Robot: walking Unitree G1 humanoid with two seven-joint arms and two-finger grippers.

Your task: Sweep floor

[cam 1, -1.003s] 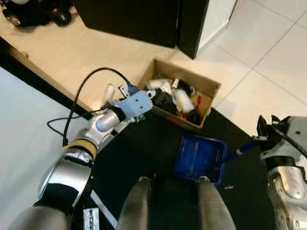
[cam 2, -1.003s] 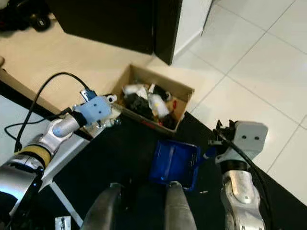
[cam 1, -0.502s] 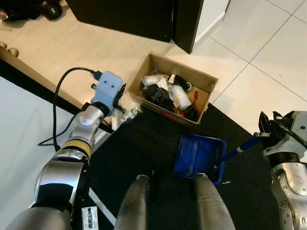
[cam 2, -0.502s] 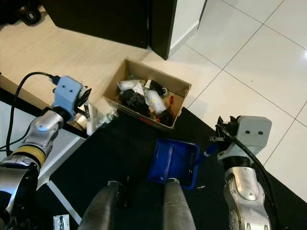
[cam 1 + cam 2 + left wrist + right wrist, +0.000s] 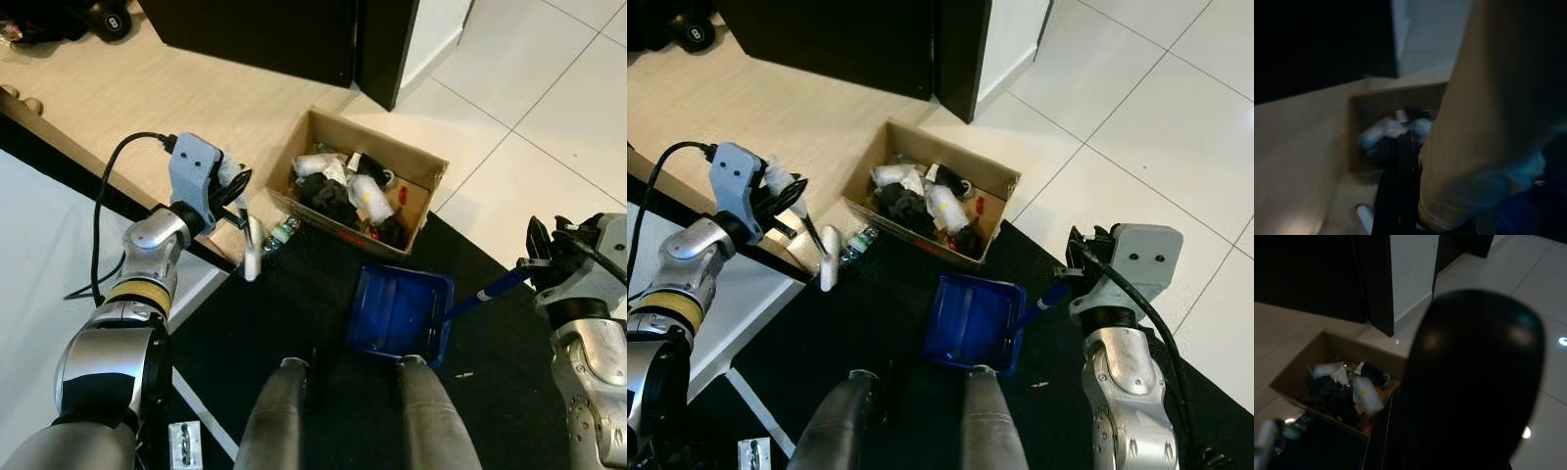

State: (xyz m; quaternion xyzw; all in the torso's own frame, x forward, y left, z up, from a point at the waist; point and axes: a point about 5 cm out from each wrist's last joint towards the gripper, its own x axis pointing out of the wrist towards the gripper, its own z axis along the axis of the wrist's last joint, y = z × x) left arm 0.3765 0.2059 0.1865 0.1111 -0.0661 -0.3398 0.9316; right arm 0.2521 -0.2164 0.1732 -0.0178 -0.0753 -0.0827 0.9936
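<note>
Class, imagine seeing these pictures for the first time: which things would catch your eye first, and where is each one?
The blue dustpan on the black mat, its handle held by the right gripper, stands out. Behind it sits an open cardboard box full of rubbish, and the left gripper holds a small brush beside a bottle.

Blue dustpan [image 5: 400,313] flat on black mat, beside white-headed brush [image 5: 828,257] tilted downward

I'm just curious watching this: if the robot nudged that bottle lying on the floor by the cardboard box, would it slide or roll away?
The bottle lies on its side next to the cardboard box, so it would probably roll rather than slide. It looks like clear thin plastic, so likely light. The brush in the left gripper should shift it easily.
</note>
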